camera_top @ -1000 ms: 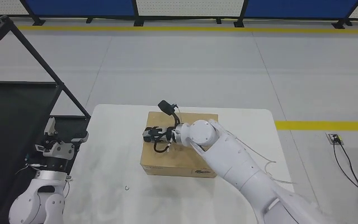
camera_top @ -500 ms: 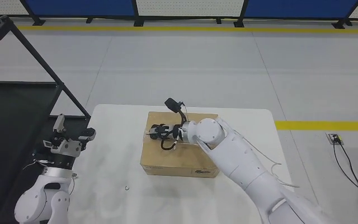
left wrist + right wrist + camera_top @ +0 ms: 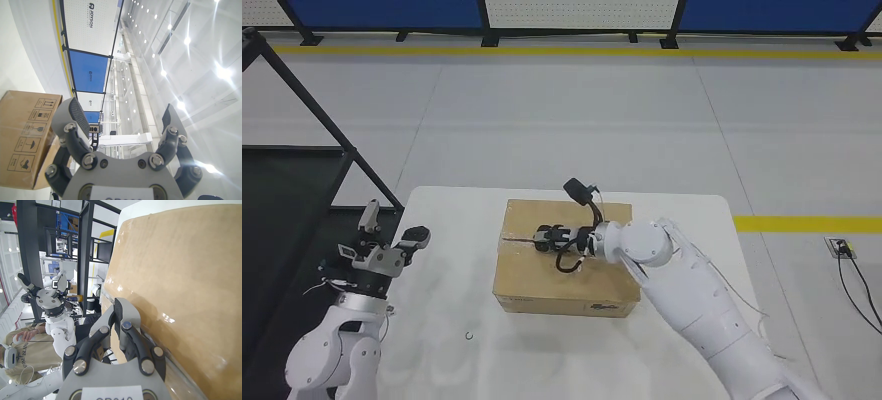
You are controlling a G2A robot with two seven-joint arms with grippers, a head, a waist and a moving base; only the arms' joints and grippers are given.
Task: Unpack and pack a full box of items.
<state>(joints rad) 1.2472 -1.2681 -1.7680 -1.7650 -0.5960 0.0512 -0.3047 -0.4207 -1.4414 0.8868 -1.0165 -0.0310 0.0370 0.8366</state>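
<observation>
A closed brown cardboard box (image 3: 562, 275) stands in the middle of the white table (image 3: 442, 310). My right gripper (image 3: 541, 240) lies low over the box top, fingers shut, tips on the taped middle seam (image 3: 149, 330). In the right wrist view the shut gripper (image 3: 117, 311) presses along that glossy tape, with nothing visible between the pads. My left gripper (image 3: 388, 245) hovers at the table's left edge, well away from the box, open and pointing up. In the left wrist view this gripper (image 3: 122, 111) holds nothing, and the box's printed side (image 3: 24, 132) is beside it.
A black metal rack (image 3: 302, 190) stands just left of the table, close to my left arm. A small ring-like bit (image 3: 470, 335) lies on the table in front of the box. A person with a headset (image 3: 24, 351) stands behind the rack.
My right gripper has slid to the right along the box's top seam, staying shut. My left gripper has moved up and in toward the table's left edge.
</observation>
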